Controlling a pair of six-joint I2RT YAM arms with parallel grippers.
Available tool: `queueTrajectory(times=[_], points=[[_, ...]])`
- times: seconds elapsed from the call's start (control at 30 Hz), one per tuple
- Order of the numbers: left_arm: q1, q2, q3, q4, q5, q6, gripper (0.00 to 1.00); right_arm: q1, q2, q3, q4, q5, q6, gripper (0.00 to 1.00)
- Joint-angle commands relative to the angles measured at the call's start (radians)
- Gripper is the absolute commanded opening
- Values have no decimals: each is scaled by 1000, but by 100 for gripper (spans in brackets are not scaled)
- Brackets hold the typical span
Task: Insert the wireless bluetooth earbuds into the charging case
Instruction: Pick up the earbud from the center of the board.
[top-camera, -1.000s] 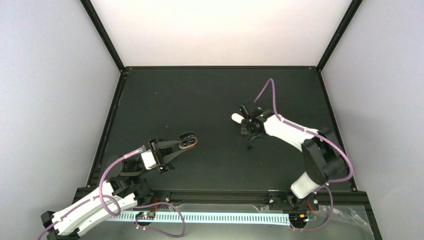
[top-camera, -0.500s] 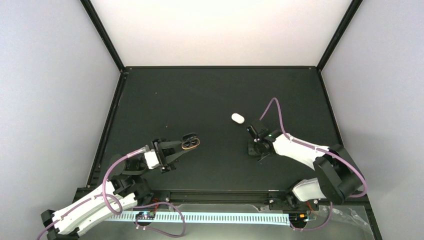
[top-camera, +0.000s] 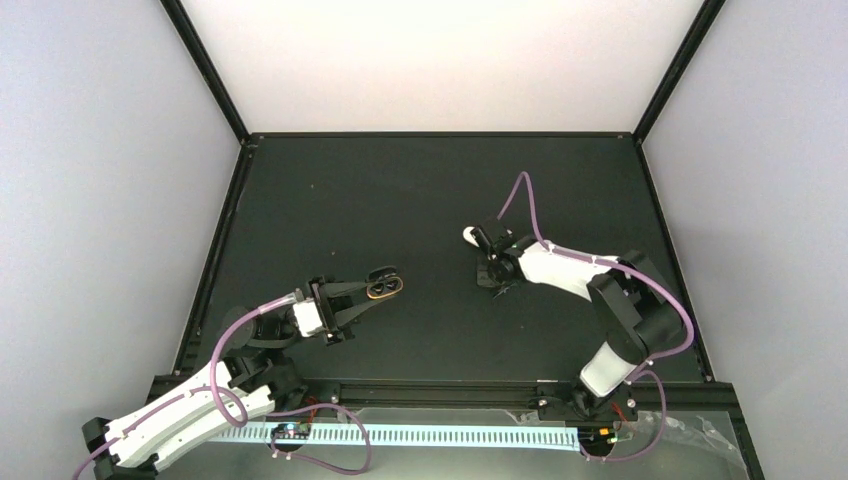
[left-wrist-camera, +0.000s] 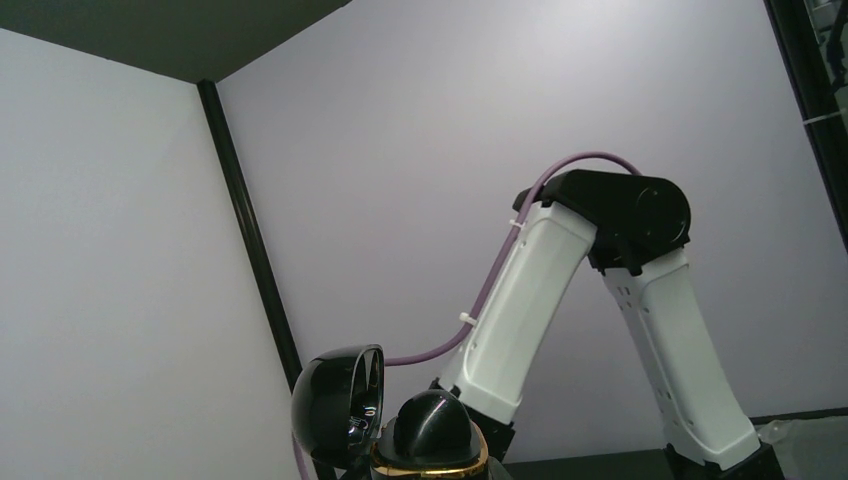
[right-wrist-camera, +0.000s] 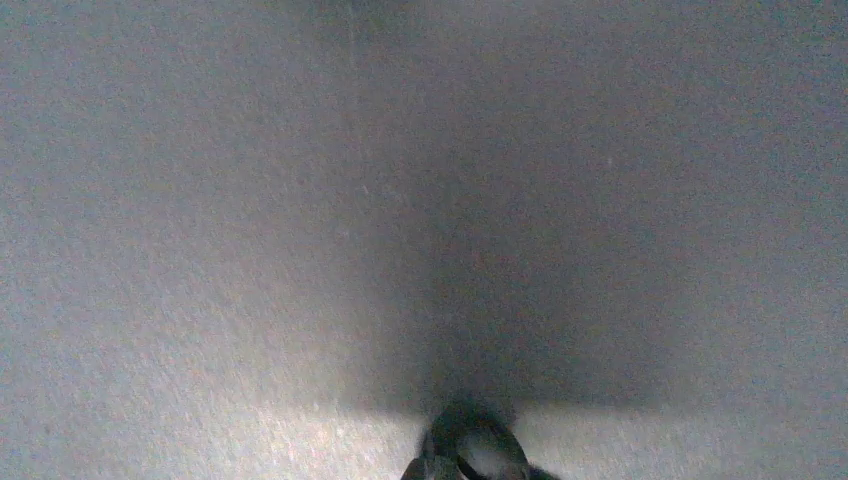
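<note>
The right gripper (top-camera: 492, 276) is now sitting fully closed, having snapped shut low over the desk (top-camera: 400, 190) where an earbud was lying. Whether it is pinching that earbud, I cannot tell. The left gripper (top-camera: 368, 292) is gripping the open charging case (top-camera: 384, 287), waiting.

Robotics lab test cell: matte black table (top-camera: 400, 190) boxed in by plain pale walls (top-camera: 100, 200) and black frame posts (top-camera: 205, 70).

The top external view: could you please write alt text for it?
Over a black table, the left hand holds an open dark case; the right hand, shut, points down beside a small white oval.
</note>
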Motion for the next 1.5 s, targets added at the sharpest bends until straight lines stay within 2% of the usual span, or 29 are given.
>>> queueTrajectory(times=[0.0,0.17,0.23,0.37,0.53,0.87,1.47], points=[[4,14,6,0,-1,18,2,-17,68,49,38,21,-40,1],[5,26,8,2,-8,23,1,-18,6,76,75,-31,-128,4],[6,29,8,4,-8,25,2,-17,-25,78,68,-32,-160,12],[6,26,8,4,-9,27,1,-26,-33,96,9,15,-182,34],[6,18,8,-1,-10,27,2,-28,19,142,-81,84,-216,43],[5,15,8,-2,-10,29,2,-28,88,144,-93,25,-253,45],[6,10,8,4,-4,21,2,-28,84,108,-138,-132,-154,43]])
